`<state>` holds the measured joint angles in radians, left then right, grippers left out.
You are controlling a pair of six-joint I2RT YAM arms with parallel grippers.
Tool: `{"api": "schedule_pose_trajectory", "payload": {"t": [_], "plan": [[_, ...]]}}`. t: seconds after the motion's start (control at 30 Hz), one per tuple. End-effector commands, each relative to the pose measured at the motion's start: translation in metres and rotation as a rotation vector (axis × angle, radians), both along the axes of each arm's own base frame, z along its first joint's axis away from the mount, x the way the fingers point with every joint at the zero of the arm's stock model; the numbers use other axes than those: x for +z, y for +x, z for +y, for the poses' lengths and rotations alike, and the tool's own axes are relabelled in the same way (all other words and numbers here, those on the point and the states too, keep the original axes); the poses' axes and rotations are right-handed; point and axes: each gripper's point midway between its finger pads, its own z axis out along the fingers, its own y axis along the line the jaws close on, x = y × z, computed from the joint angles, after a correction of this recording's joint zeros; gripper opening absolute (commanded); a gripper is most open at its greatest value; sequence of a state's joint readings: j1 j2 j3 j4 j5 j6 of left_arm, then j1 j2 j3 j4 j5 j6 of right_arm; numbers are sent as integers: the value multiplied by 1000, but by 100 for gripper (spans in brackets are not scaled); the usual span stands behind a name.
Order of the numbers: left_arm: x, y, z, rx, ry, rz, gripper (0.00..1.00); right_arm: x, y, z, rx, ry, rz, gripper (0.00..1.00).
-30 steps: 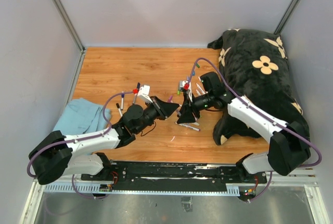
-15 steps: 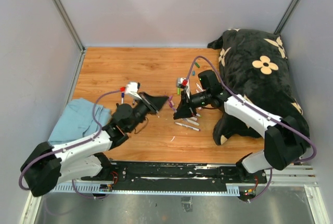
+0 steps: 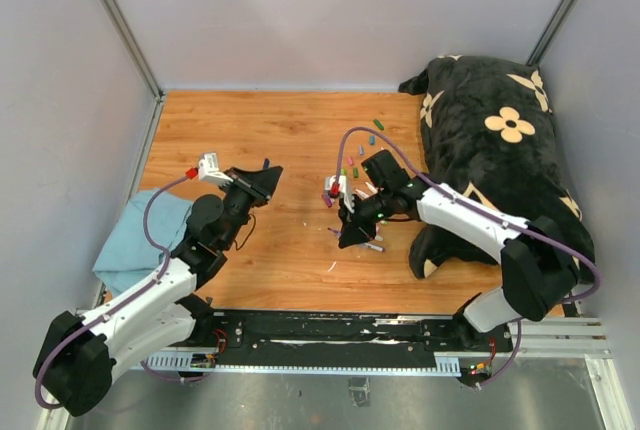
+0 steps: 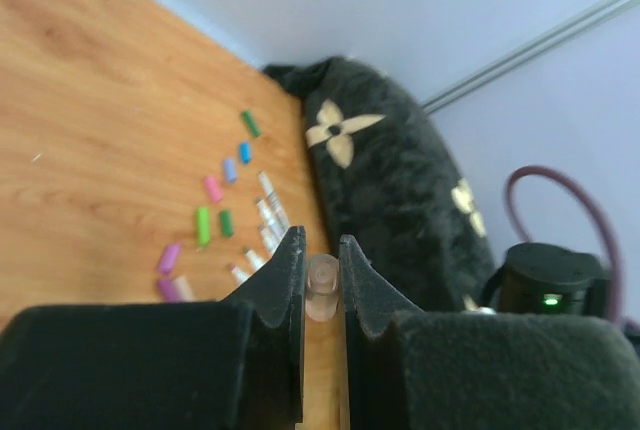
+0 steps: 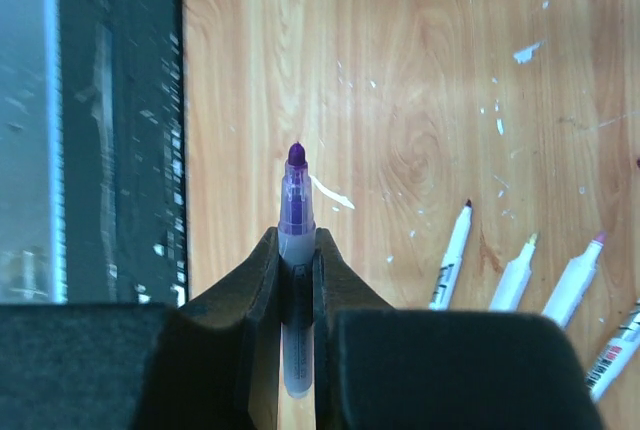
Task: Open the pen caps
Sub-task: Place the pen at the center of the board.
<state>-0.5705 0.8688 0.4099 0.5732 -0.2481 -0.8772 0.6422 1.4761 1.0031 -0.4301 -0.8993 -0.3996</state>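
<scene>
Your left pincer (image 4: 320,248) is clamped on a pale cap (image 4: 321,290); your right pincer (image 5: 296,242) grips an uncapped purple pen (image 5: 296,190). Loose caps (image 4: 203,225) lie on the surface (image 4: 90,130) beside the pillow (image 4: 390,180), apart from both pincers.

coloured pen caps (image 4: 203,225) scattered on tabletop (image 4: 90,100)

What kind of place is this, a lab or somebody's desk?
Probably a robot test cell, not a desk: a wooden tabletop boxed in by plain grey panels, two arms bolted to a rail, and props like loose pen caps.
</scene>
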Motion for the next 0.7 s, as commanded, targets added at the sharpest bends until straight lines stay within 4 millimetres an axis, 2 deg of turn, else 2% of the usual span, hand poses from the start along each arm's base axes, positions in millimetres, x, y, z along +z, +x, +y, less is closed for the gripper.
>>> {"api": "schedule_pose_trajectory", "payload": {"t": [0.0,0.1,0.2,0.47,0.67], "plan": [[-64,-10,5,-11,96,157,0,-40,9,-19,42,-276,-181,2],[-101,-17,11,-2,135,249,0,-62,10,-24,47,-401,-175,3],[-124,-22,15,10,138,301,0,-79,11,-26,56,-510,-171,4],[-152,-28,7,-32,111,386,0,-105,14,-27,33,-656,-174,7],[-167,-27,-4,-69,89,453,0,-112,13,-28,33,-688,-166,14]]}}
